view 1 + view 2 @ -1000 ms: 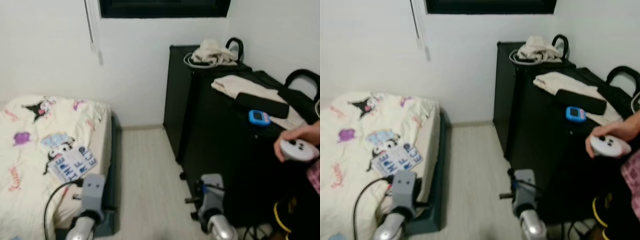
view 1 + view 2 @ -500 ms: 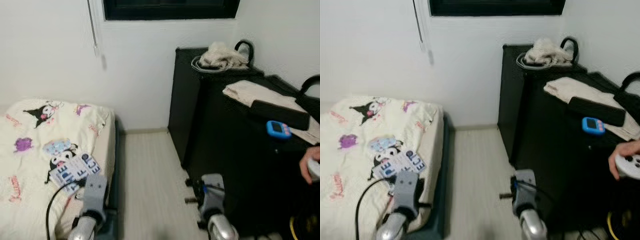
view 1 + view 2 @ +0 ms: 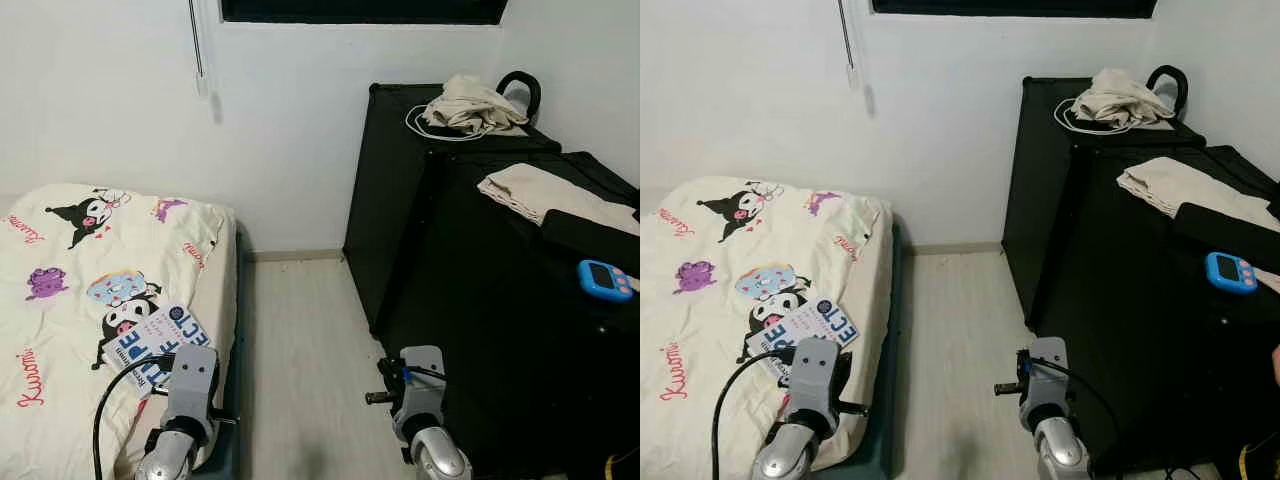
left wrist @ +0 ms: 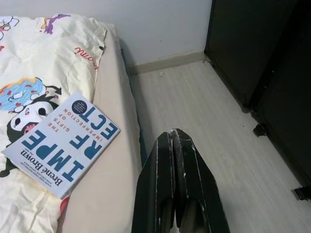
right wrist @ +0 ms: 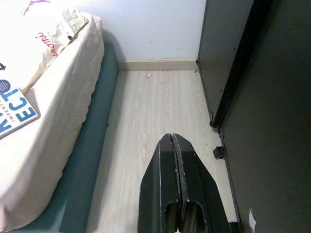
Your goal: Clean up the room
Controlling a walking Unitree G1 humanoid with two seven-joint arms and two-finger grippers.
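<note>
A white and blue book (image 3: 150, 349) lies on the bed (image 3: 60, 300) near its right edge, just ahead of my left arm. In the left wrist view the book (image 4: 60, 143) lies beside my left gripper (image 4: 173, 133), which is shut and empty above the bed's edge. My right gripper (image 5: 171, 137) is shut too, hanging over the pale floor between bed and black cabinets. A crumpled beige cloth with a white cable (image 3: 470, 102) sits on the far cabinet. A folded beige cloth (image 3: 545, 195) and a small blue device (image 3: 604, 277) lie on the near one.
Two black cabinets (image 3: 440, 230) fill the right side. A strip of light wood floor (image 3: 300, 350) runs between them and the bed up to the white wall. A blind cord (image 3: 197, 50) hangs on the wall. A black bag handle (image 3: 520, 85) rises behind the far cabinet.
The camera has swung left and tilted, so the cabinets shifted right in view. A person's hand holding a white controller has slid out at the right edge. Both arms hang as before.
</note>
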